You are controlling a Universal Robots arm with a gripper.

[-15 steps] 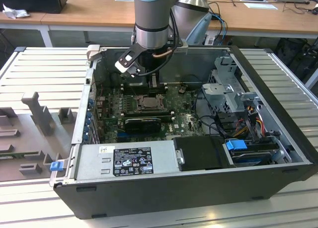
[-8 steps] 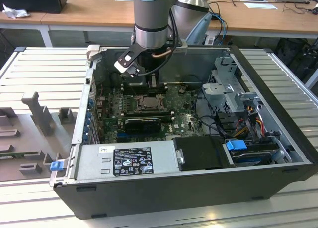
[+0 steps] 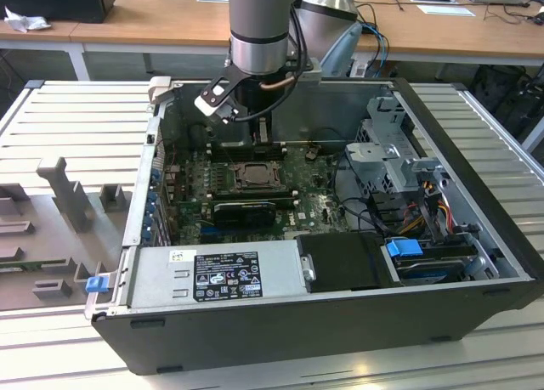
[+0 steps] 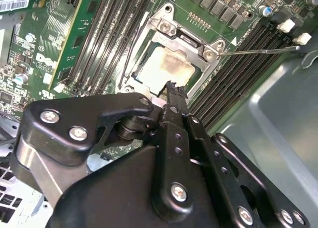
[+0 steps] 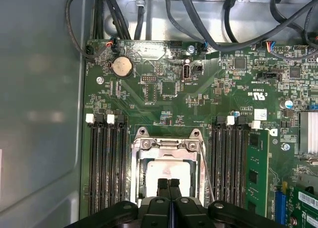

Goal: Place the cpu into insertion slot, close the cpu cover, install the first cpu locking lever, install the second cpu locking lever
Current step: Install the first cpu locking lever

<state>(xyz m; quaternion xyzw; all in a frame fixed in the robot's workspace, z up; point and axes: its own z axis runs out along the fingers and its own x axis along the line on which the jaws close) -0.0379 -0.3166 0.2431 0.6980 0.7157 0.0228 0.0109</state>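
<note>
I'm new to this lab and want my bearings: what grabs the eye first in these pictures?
The open computer case lies mid-table in the exterior view, with the robot arm reaching down into it. In the first wrist view the end effector, shut, is close over the pale cpu, which is framed by the silver cpu cover.

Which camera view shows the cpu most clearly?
The second wrist view: the cpu lies close and almost whole, its pale face framed by the cpu cover. In the first wrist view the gripper hides part of it; in the exterior view it looks small.
</note>
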